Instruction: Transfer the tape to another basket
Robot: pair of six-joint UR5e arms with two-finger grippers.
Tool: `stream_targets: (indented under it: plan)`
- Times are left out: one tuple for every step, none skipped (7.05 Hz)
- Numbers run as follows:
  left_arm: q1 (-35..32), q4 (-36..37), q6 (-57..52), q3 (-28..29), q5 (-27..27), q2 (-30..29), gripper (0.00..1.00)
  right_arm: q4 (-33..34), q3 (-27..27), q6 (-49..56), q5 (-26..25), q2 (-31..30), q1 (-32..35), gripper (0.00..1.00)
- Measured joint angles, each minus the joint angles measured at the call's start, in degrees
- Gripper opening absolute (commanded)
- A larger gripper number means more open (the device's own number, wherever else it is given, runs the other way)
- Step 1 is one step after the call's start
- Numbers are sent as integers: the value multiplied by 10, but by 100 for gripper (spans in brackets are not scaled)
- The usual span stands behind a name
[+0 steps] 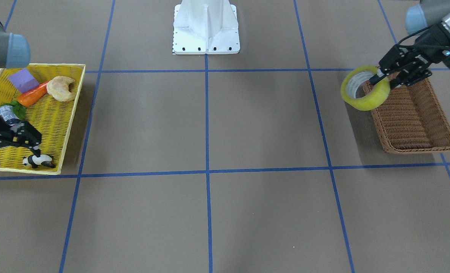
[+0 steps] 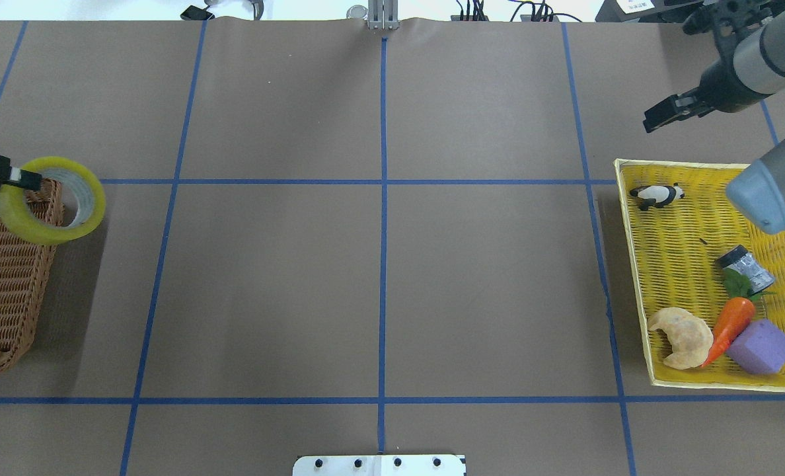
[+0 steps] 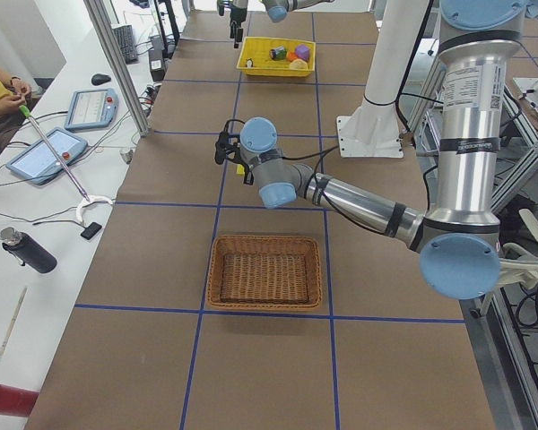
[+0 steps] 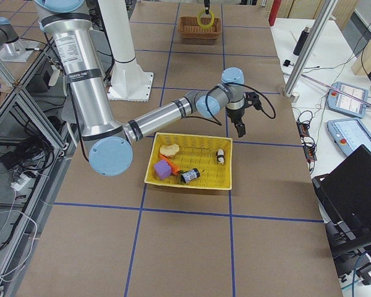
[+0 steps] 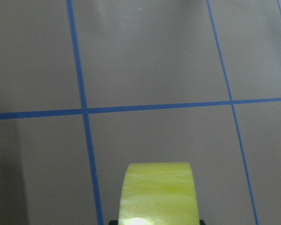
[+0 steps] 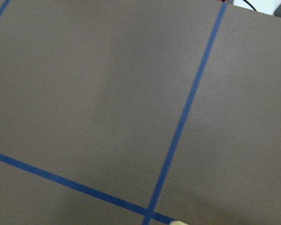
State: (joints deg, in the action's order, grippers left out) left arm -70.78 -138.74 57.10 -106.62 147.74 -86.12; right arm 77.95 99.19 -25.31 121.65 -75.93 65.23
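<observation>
Brown woven wicker basket [image 2: 2,277], cut off by the overhead view's left edge, sits on the brown paper-covered table [image 2: 267,277], which is marked with blue lines. The wide roll of translucent yellow packing tape [image 2: 36,233] is held in the air at the basket corner farthest from the robot and nearest the table's middle. It stands on edge and tilted, partly over the basket rim and partly over bare table. The left gripper [image 1: 385,80] is clamped on the roll's wall, one finger inside the whitish core and one outside. Overhead, only a black fingertip of it shows, and from the camera at the robot's left the arm's wrist hides nearly all of the roll. The left wrist camera catches just the roll's yellow outer face at its bottom edge.

At right, a flat bright-yellow woven tray [image 2: 670,264] holds a black-and-white panda figurine [image 2: 657,196], a silver-black cylinder [image 2: 746,268], an orange carrot [image 2: 729,324], a pale croissant [image 2: 683,337] and a purple block [image 2: 761,347]. The right arm's blue-capped elbow [image 2: 762,195] covers part of the tray's rim. The right gripper [image 2: 651,122] hangs by the tray's panda end, and its jaws are wide open. Its own wrist camera shows only table and a sliver of yellow at the bottom edge
</observation>
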Motion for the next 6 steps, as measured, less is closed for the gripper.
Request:
stream_targets:
  plan:
    - [-35,-42,-17,43,39,22,0,21,0,33,12,-22,34,100]
    - [-66,-103,-32,108,74,32,0,51,0,94,25,-42,69,100]
    - [-84,-162,-38,169,95,36,0,80,-1,162,42,-60,103,100]
    - [-92,-209,-42,221,104,37,0,99,-2,228,62,-81,137,100]
    - [-94,-246,-48,269,104,34,0,106,-4,270,79,-101,160,100]
    - [-94,-284,-50,314,102,28,5,108,-7,289,88,-114,171,100]
